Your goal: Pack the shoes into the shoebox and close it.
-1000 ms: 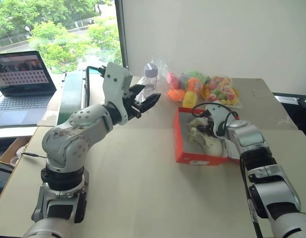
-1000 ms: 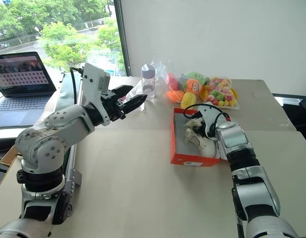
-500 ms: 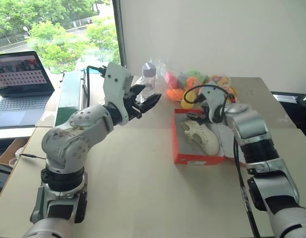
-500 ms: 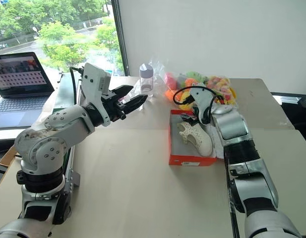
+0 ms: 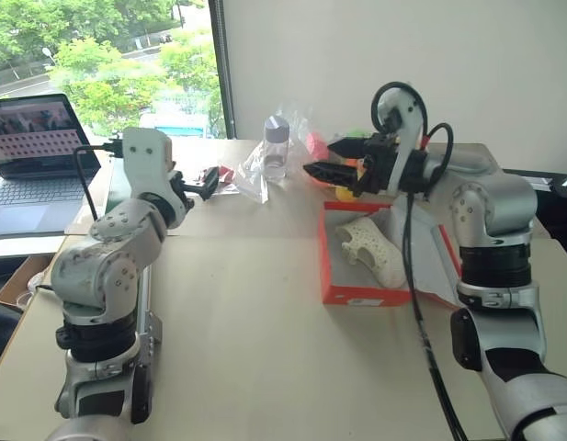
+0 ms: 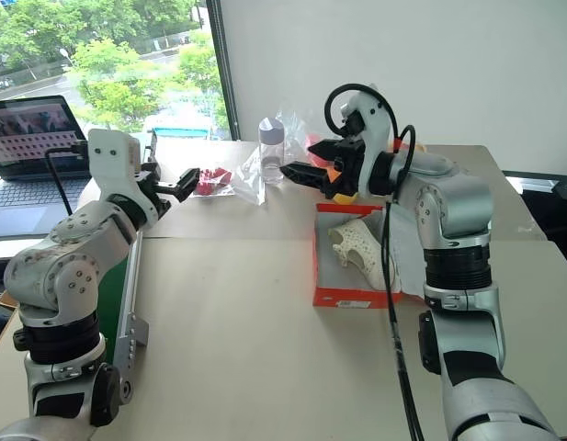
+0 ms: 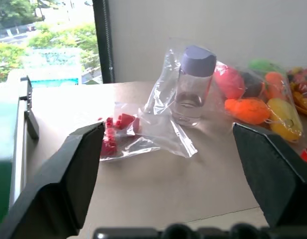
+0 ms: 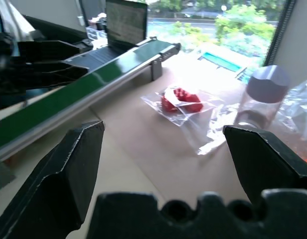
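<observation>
Left gripper (image 6: 184,181) at nine o'clock, fingers wide, empty, near bag of red pieces (image 6: 209,180). Right gripper (image 5: 324,158) at one o'clock, raised above shoebox (image 5: 357,294), fingers spread, empty. One shoe inside open shoebox at three o'clock, lid open.

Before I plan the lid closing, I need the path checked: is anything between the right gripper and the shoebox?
Nothing visible. The right gripper hangs open above the far end of the shoebox, with only air between them. One shoe lies inside the box.
</observation>
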Robot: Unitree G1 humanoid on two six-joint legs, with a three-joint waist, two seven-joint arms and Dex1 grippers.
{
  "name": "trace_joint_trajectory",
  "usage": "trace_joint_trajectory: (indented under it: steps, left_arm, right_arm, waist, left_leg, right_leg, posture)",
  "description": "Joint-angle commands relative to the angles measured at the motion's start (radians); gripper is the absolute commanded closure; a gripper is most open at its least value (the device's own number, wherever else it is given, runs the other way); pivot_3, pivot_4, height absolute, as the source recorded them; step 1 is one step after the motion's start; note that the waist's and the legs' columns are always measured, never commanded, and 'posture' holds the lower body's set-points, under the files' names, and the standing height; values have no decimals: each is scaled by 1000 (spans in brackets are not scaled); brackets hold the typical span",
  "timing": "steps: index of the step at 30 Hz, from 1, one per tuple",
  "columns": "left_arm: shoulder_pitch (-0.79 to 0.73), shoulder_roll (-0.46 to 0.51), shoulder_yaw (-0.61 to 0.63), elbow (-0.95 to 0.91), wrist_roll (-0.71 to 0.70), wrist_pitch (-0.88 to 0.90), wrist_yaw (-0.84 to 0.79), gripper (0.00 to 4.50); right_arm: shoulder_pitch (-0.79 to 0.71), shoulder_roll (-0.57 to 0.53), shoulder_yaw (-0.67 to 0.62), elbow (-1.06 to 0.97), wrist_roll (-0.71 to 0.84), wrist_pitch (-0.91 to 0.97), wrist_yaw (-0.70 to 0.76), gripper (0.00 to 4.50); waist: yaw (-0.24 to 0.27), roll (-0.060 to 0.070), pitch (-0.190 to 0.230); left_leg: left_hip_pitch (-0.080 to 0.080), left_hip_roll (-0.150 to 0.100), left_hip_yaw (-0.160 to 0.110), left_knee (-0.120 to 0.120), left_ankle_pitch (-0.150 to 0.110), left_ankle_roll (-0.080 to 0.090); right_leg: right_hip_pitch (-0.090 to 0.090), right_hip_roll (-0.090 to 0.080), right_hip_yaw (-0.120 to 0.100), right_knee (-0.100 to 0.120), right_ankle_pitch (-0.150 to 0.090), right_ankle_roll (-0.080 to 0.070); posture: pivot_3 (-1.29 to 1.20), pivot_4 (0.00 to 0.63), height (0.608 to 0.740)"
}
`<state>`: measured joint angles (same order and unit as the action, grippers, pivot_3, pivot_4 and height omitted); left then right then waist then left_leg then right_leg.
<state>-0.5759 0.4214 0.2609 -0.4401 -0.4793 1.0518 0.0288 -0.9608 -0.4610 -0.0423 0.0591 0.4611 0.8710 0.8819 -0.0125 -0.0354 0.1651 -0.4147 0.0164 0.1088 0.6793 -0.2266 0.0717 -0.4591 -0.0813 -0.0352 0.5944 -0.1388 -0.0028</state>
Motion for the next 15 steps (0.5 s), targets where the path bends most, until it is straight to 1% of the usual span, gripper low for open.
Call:
trace_joint_trajectory:
  steps: [1, 4, 7, 8, 9, 11, 15]
  left_arm:
    - [53, 4, 94, -96, 36, 31, 53, 119]
    - [143, 8, 203, -169, 61, 76, 100, 119]
    - [189, 16, 281, -207, 67, 107, 106, 119]
    - [201, 25, 293, -211, 69, 110, 100, 119]
    - [209, 32, 300, -214, 72, 112, 95, 119]
    - [238, 45, 324, -214, 77, 89, 73, 119]
    - [315, 50, 343, -215, 94, 20, 30, 119]
  right_arm:
    - [-19, 15, -12, -33, 70, -22, 50, 0]
    - [-21, 37, 20, -33, 93, -22, 92, 0]
    - [-23, 50, 55, -15, 85, -48, 112, 0]
    - [-26, 56, 67, -7, 73, -66, 114, 0]
    - [-27, 59, 76, -1, 65, -78, 116, 0]
    - [-34, 91, 94, 50, 22, -147, 84, 0]
    - [2, 144, 141, 144, -82, -301, 23, 0]
  waist:
    - [3, 0, 0]
    - [-6, 0, 0]
    - [-2, 0, 0]
    - [-2, 0, 0]
    - [-1, 0, 0]
    - [2, 0, 0]
    - [0, 0, 0]
  left_leg:
    - [0, 0, 0, 0, 0, 0]
    - [0, 0, 0, -1, 0, 0]
    - [0, 0, 0, -1, 0, -1]
    - [0, 1, -1, -1, 0, -3]
    - [0, 1, -1, -1, -4, -10]
    - [0, 0, -1, -1, -4, -12]
    - [0, 0, 0, 0, -3, -12]
  right_leg:
    - [0, 0, 0, 0, 0, 0]
    - [0, -2, -1, 0, 0, 0]
    - [-2, -2, -3, 1, 0, -1]
    - [-2, -1, -3, 1, 0, -1]
    - [-2, -2, -3, 1, 0, -2]
    - [-1, -2, -4, 1, 0, -3]
    - [-1, -2, -4, 0, 1, -3]
  posture:
    - [0, 150, 740]
    - [0, 150, 740]
    - [0, 150, 740]
    - [0, 150, 740]
    - [0, 150, 740]
    - [0, 150, 740]
    - [0, 150, 740]
